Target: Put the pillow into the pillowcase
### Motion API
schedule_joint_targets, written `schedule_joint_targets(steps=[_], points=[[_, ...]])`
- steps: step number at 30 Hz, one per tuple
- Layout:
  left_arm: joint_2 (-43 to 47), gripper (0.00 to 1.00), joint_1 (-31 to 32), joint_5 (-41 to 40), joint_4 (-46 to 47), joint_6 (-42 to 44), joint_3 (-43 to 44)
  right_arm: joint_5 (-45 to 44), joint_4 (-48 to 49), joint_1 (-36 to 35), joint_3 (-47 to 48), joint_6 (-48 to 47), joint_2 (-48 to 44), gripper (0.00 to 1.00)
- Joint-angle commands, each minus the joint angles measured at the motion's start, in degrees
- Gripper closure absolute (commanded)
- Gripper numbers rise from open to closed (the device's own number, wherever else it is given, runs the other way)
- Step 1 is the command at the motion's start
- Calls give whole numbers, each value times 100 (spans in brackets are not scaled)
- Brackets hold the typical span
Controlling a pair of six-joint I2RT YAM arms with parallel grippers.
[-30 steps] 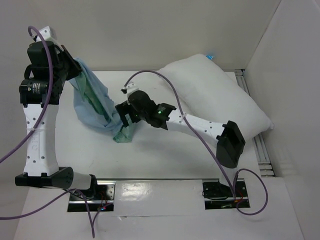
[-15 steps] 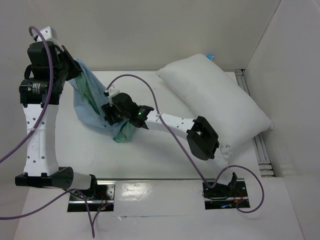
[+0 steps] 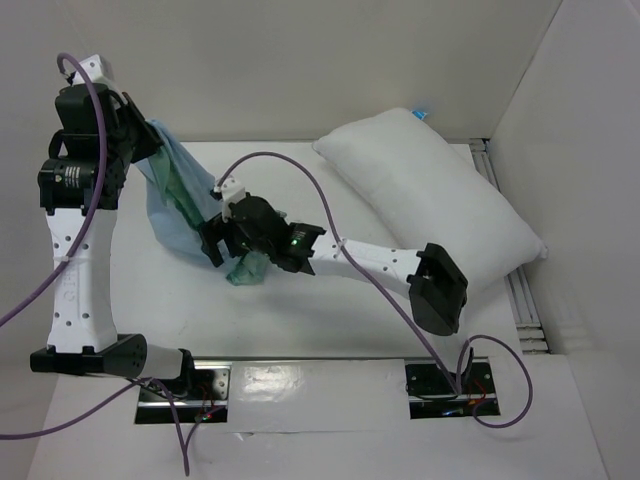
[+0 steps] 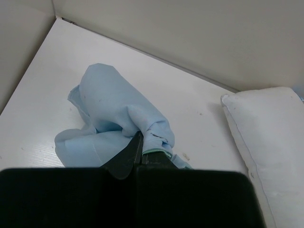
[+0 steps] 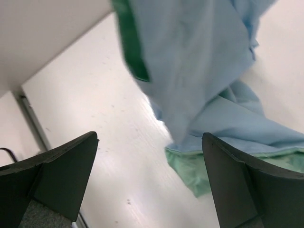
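The pillowcase [image 3: 178, 205] is judged light, limp and slippery. One edge is pinched by the left gripper [image 4: 137, 145]. The right gripper [image 5: 149, 161] is spread; the green hem [image 5: 190, 168] is advised as hold.

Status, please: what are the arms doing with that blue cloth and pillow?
Left pincer shut on pillowcase, holding it raised. Right pincer open at its hanging lower edge. Pillow lies apart, right side, not yet inside.
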State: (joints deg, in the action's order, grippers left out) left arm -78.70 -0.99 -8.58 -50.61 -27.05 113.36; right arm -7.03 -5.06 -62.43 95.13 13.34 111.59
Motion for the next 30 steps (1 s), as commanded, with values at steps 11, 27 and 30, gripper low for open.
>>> schedule_joint_targets(steps=[11,27,30], points=[[398,100,-32,-144,148,103,72,-1415,4,-50,1324,-51,987,16],[242,100,-32,-22,95,103,72,-1898,-477,704,867,-296,-558,100],[-13,100,-32,337,95,103,255,-2039,-592,1301,718,-560,-1296,100]])
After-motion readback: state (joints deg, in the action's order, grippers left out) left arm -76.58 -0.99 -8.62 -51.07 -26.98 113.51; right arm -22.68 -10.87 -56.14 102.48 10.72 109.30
